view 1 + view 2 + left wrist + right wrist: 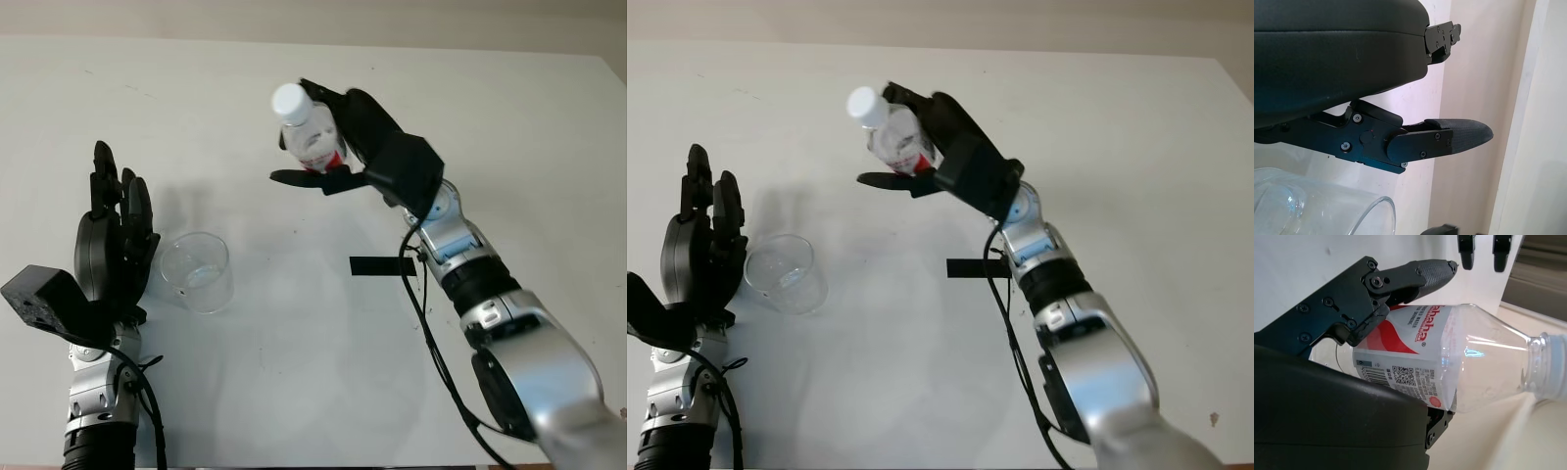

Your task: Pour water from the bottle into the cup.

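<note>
We see cup [197, 271] on bench [294, 382], near left. Left hand [110, 240] just left of cup. Right hand [343, 137] raised farther right, holding bottle [306, 132]. Tape strip [380, 265] right of cup.

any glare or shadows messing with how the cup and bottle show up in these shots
Left eye view: the clear cup is faint against the white table; soft shadow beside the open left hand. Right wrist view: bright glints on the bottle held by the right hand, label readable. Left wrist view: highlight on the cup's rim.
</note>
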`<control>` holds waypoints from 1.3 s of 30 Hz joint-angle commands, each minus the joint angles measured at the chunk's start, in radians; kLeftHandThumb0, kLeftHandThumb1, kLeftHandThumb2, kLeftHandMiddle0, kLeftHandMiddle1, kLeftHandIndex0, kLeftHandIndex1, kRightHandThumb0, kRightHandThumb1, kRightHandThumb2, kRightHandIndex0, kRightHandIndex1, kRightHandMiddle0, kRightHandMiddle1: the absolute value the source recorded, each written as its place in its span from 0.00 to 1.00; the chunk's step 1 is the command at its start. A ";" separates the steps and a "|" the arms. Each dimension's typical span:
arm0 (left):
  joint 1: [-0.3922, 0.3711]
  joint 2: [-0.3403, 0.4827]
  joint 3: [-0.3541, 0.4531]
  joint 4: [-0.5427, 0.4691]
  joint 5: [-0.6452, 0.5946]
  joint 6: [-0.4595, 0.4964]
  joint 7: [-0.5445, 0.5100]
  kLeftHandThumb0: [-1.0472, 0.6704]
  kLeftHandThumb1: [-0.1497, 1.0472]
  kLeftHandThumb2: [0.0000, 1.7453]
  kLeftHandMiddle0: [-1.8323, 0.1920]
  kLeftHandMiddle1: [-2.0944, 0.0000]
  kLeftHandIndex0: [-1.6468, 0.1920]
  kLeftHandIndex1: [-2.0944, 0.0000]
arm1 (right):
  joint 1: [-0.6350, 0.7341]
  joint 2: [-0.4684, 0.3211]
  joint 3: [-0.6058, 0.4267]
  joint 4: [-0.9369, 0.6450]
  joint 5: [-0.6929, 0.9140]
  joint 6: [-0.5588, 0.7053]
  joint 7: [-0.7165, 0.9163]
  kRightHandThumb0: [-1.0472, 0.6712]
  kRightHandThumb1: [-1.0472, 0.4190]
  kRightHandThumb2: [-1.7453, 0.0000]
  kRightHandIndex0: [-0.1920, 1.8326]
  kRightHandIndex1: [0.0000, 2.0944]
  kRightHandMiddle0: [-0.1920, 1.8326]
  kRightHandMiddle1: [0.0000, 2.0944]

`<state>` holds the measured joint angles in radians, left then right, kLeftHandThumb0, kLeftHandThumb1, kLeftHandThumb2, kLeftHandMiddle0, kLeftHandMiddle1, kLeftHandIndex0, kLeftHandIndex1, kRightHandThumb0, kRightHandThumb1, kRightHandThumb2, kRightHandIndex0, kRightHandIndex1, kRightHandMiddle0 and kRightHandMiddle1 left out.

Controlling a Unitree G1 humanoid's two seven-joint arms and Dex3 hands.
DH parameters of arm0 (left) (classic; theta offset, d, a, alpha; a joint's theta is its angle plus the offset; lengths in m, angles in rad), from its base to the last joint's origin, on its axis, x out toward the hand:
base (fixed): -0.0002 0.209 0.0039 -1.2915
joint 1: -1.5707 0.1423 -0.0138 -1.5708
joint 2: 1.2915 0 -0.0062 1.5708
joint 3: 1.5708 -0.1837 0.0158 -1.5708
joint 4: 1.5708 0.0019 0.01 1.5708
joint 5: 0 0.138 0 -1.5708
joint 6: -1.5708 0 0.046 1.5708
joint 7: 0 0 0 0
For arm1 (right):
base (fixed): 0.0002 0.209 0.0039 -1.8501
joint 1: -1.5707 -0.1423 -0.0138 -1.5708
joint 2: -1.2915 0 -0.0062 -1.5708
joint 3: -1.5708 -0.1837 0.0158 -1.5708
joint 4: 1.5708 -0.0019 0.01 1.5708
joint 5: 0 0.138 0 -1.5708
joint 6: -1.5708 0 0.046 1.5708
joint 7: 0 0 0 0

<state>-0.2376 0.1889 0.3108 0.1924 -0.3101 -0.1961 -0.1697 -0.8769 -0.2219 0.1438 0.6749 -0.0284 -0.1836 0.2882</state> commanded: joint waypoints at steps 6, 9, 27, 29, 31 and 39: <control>0.000 0.003 0.003 0.009 -0.004 -0.001 -0.012 0.19 1.00 0.29 1.00 0.98 1.00 0.98 | 0.142 -0.020 -0.126 -0.347 0.199 0.411 0.118 0.39 0.00 0.67 0.75 1.00 0.62 1.00; 0.002 0.003 0.004 0.007 -0.002 -0.003 -0.014 0.19 1.00 0.29 1.00 0.98 1.00 0.98 | 0.188 -0.040 -0.149 -0.427 0.222 0.471 0.137 0.39 0.00 0.66 0.75 1.00 0.61 1.00; 0.013 0.002 0.012 -0.007 -0.012 0.010 -0.018 0.19 1.00 0.29 1.00 0.99 1.00 1.00 | 0.445 -0.062 -0.223 -0.686 0.229 0.540 0.074 0.36 0.00 0.69 0.66 1.00 0.52 1.00; 0.016 0.002 0.012 -0.008 -0.011 0.007 -0.020 0.19 1.00 0.29 1.00 0.99 1.00 1.00 | 0.462 -0.053 -0.222 -0.693 0.227 0.541 0.064 0.35 0.00 0.69 0.65 1.00 0.50 1.00; 0.020 0.003 0.012 -0.010 -0.012 0.005 -0.024 0.19 1.00 0.29 1.00 0.99 1.00 1.00 | 0.476 -0.045 -0.215 -0.704 0.222 0.550 0.048 0.35 0.00 0.69 0.66 1.00 0.50 1.00; 0.026 0.014 0.011 -0.021 -0.002 0.010 -0.028 0.19 1.00 0.31 1.00 1.00 1.00 1.00 | 0.505 -0.021 -0.188 -0.702 0.212 0.542 0.027 0.34 0.00 0.69 0.69 1.00 0.52 1.00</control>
<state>-0.2307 0.1937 0.3202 0.1859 -0.3147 -0.1880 -0.1934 -0.3789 -0.2441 -0.0440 -0.0056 0.1876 0.3729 0.3190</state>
